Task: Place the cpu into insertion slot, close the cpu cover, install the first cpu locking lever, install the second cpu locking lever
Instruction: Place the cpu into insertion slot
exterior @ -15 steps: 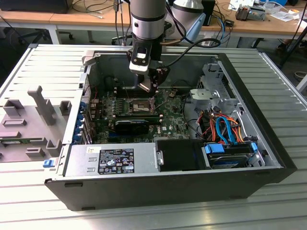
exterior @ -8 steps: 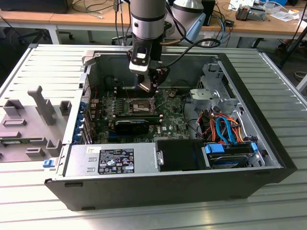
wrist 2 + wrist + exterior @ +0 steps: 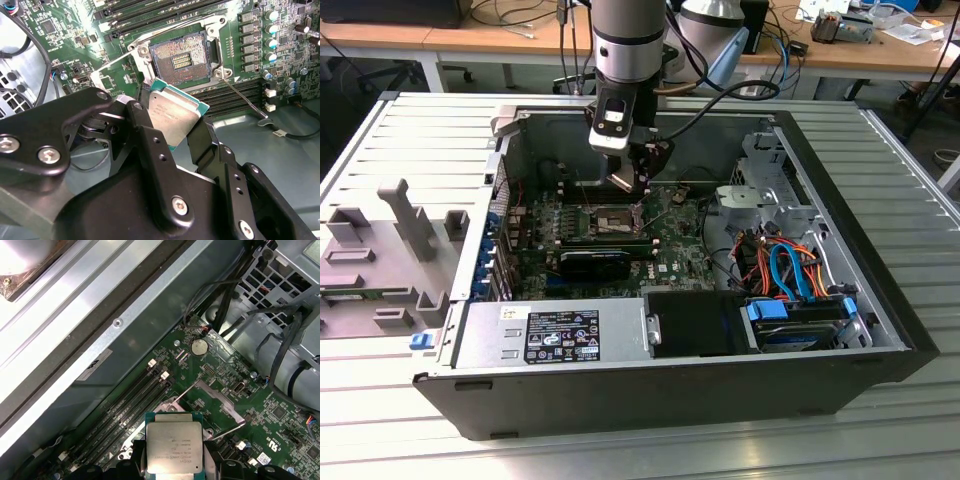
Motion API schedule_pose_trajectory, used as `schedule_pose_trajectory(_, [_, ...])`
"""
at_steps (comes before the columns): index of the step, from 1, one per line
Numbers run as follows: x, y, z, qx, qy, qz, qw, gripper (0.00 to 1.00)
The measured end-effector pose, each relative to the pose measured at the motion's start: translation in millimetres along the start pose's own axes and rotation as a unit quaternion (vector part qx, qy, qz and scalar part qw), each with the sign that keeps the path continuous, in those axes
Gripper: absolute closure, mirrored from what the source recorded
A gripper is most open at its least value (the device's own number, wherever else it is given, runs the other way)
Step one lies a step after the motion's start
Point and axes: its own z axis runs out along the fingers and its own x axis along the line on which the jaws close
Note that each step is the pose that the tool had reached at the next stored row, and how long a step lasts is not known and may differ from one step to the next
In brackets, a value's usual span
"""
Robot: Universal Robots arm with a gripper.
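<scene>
Exterior view: arm drops in at upper centre of frame into the open pc case [image 3: 720, 390]. Gripper [image 3: 638, 178] hangs just above the insertion slot [image 3: 605, 222], which sits a bit left of frame centre. Something small and flat is in its grip, prob. the cpu, but that's hard to confirm from here.

Second wrist view: gripper is closed on the cpu [image 3: 175, 115], w/ black fingers [image 3: 150, 142] clamping opposite edges. Chip is tilted and clear of the board. Slot's pin field is bare, so step 1 isn't done. A locking lever [image 3: 245, 102] sticks out free beside the slot.

First wrist view: cpu's metal top faces the cam, above the motherboard [image 3: 280, 415]. Beyond it the cpu cover [image 3: 220, 397] lies swung open and the thin lever rods are unlatched. All 4 steps are left.
</scene>
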Motion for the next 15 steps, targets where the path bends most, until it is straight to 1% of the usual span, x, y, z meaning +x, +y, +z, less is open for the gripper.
schedule_pose_trajectory(8, [0.0,0.0,0.2,0.0,-0.0009,0.01,1.0,0.46])
schedule_pose_trajectory(12, [0.0,-0.1,0.5,-0.0001,-0.0019,0.022,0.9998,0.46])
schedule_pose_trajectory(15, [0.0,-0.1,0.6,-0.0001,-0.002,0.024,0.9997,0.46])
